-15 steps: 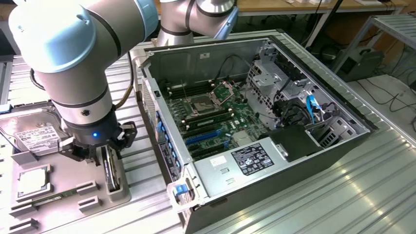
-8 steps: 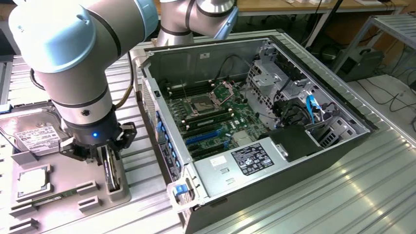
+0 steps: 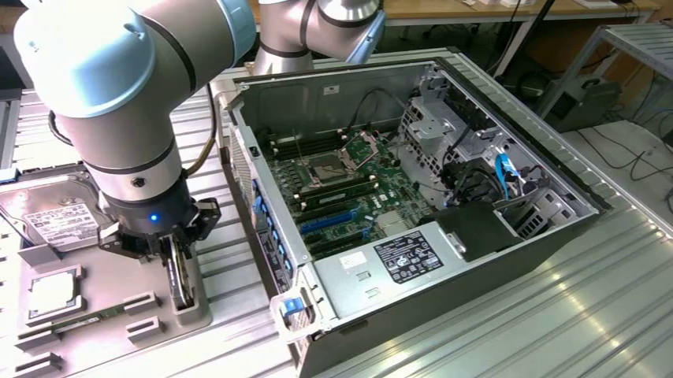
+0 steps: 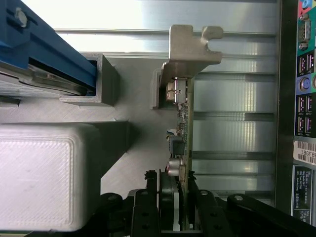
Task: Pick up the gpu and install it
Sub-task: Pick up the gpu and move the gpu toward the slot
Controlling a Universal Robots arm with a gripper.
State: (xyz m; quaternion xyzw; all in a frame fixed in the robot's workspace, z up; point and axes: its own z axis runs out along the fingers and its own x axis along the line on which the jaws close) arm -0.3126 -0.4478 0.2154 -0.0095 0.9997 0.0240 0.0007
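Straddling the gpu with the claw, grip or gap impossible to tell. Stands edge-up in a grey holder on the tabletop, beside the open computer case. Likely light, stiff, thin, fragile: best pinched across flat faces, clear of the bracket.

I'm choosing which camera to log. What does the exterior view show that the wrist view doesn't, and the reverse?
Exterior view: the arm, the hard drive and the motherboard inside the open computer case. Wrist view: the metal bracket and the case's rear ports. Both: the gpu standing edge-on in its holder, with the gripper at it.
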